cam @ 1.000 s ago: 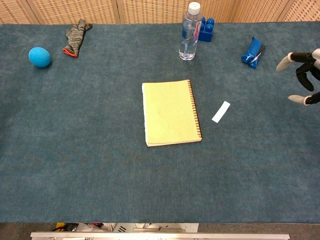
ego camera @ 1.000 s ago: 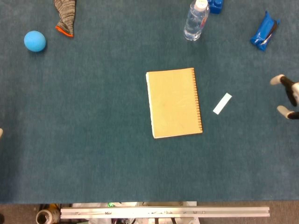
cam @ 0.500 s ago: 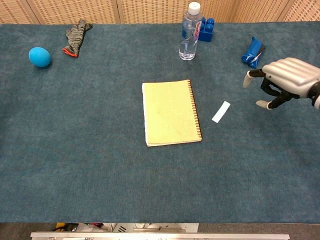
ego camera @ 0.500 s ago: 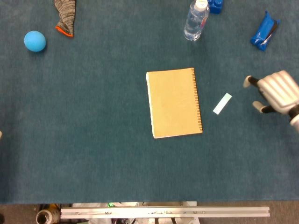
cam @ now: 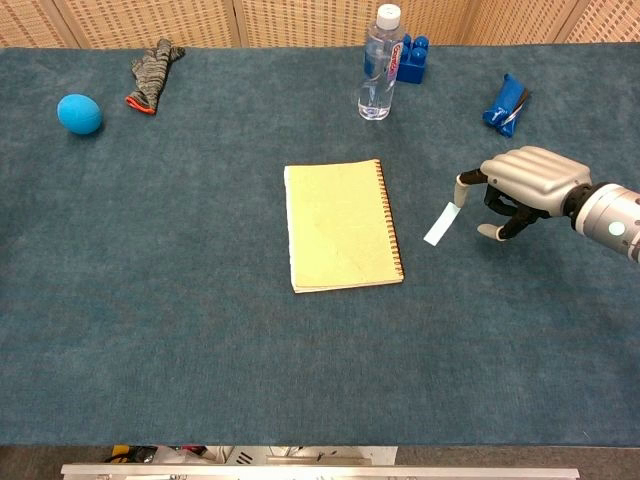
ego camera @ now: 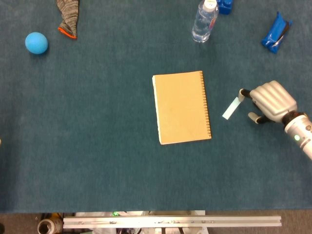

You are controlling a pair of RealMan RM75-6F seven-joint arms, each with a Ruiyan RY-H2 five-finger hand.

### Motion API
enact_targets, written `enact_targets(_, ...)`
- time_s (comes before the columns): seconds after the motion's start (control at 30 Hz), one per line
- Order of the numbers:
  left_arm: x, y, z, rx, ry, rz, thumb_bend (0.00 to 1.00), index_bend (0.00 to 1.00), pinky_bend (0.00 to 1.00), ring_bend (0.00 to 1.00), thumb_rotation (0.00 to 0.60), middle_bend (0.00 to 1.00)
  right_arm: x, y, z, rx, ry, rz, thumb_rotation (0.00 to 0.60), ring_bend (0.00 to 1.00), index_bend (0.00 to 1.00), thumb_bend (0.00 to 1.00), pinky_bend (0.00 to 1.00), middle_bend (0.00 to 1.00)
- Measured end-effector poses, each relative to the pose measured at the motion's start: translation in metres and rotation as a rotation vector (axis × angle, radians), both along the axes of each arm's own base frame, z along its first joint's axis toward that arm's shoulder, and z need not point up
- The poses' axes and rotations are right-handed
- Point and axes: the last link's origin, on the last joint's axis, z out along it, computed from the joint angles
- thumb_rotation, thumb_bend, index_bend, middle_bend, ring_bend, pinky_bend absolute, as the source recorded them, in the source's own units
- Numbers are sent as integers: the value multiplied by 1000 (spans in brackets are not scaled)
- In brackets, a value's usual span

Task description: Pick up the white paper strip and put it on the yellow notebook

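White paper strip [ego camera: 232, 108] lies at three o'clock of the yellow notebook [ego camera: 181, 107]; our right hand [ego camera: 271, 101], fingers apart and empty, should pinch its near end gently.

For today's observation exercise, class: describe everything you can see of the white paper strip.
The white paper strip is a small, thin, plain white rectangle, seemingly paper, lying flat on the blue-green table cloth. It sits diagonally, just right of the yellow notebook and clear of its spiral edge. The right hand has one of its fingers at the strip's far upper end; whether it actually touches cannot be told. Nothing else is near it.
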Motion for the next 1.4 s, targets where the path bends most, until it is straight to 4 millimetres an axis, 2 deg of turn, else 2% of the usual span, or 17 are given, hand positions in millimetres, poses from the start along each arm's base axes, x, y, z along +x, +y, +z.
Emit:
enact_targets(0.77, -3, -2, 5, 11, -7, 1, 145, 4, 29, 0, 600, 0, 9, -15, -24, -1, 6, -2, 600, 1000, 421, 272, 1000, 943)
enact_targets(1.1, -4, -3, 6, 7, -16, 1, 145, 3, 29, 0, 600, 0, 13, -16, -29, -24, 0, 17, 600, 1000, 459, 163, 1000, 951)
enact_targets(1.4, -4, -4, 7, 2, -20, 4, 145, 2, 29, 0, 600, 0, 12, -17, -31, -21, 4, 7, 600, 1000, 460, 132, 1000, 951)
